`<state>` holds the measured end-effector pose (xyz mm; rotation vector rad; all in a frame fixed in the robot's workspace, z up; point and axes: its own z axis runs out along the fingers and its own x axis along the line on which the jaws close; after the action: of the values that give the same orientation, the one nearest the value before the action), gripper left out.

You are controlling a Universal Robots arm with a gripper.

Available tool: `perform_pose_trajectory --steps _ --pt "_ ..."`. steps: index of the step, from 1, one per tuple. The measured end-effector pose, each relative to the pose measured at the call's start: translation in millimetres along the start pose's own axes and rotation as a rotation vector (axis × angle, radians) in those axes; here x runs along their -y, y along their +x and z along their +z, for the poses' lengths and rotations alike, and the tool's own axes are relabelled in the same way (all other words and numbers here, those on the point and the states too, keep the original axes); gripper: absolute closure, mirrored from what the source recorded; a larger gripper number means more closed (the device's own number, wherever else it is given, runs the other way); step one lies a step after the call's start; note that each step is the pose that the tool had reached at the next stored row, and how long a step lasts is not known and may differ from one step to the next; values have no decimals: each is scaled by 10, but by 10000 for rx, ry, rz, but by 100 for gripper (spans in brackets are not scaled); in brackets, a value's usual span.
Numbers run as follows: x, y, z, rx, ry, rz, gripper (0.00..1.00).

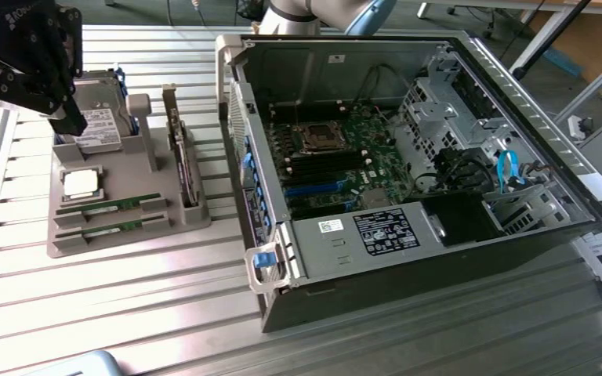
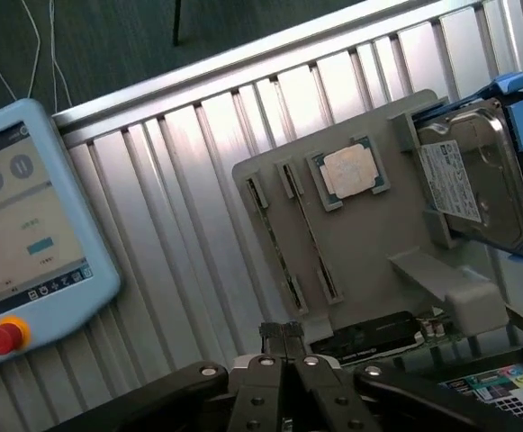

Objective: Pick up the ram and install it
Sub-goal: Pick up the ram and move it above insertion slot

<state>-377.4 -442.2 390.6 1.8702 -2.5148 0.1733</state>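
While the claw (image 1: 69,121) is hanging over the hard drive (image 1: 100,119) at the exterior view's left, we are finding its fingers (image 2: 273,340) pressed together and pinching nothing. The ram (image 1: 107,205) is sitting in its slot on the grey holder (image 1: 123,247), well apart from the claw, with a second stick (image 1: 107,229) sitting just beside it. Between the hard drive and the ram, a square silver processor chip (image 1: 81,182) is resting in its own recess. An expansion card (image 1: 181,157) is standing on edge along the side of the holder that is facing the open computer case (image 1: 385,266). Inside the case, the motherboard (image 1: 332,153) is lying exposed, with a drive cage (image 1: 432,102) and a blue cable (image 1: 506,168) crowding it toward the exterior view's right. The holder and the case are resting on a slatted metal bench (image 1: 123,313). In the wrist view we are also seeing a blue teach pendant (image 2: 27,225) lying on the bench near the holder.
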Motion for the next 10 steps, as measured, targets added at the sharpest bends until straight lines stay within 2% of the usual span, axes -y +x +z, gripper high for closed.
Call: perform_pose_trajectory --steps 10 --pt "0 0 1 17 83 -922 90"
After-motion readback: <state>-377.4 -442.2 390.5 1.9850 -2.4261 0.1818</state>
